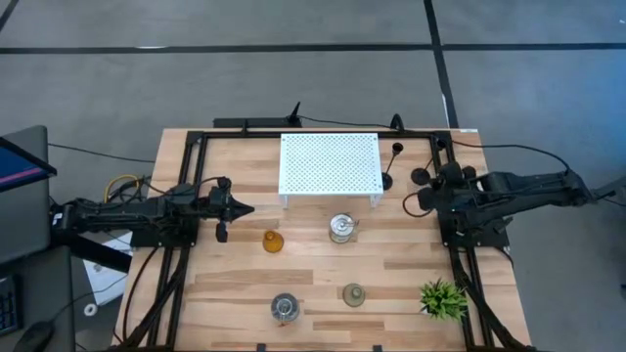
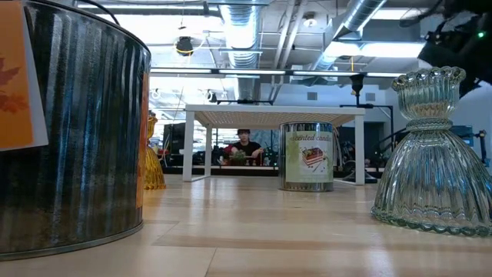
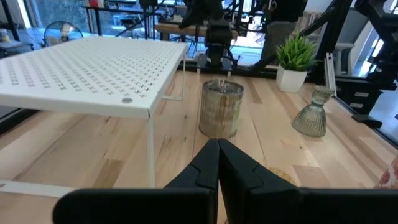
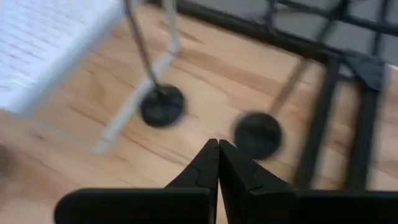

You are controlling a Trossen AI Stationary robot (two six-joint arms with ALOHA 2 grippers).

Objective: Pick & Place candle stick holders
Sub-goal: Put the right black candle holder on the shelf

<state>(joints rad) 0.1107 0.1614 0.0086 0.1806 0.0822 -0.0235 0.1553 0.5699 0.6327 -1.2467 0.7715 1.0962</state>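
Observation:
Two black thin-stemmed holders stand on their round bases by the white stand's right end; both bases show in the right wrist view. My right gripper is shut and empty, just near of them. My left gripper is shut and empty at the left, above the table near the amber glass holder. One silvery jar stands mid-table and another near the front edge. The grey-green holder stands front right.
The white perforated stand stands at the far middle of the table. A spiky green plant stands at the front right corner. Black frame rails run along both sides. A person sits in the room beyond the table.

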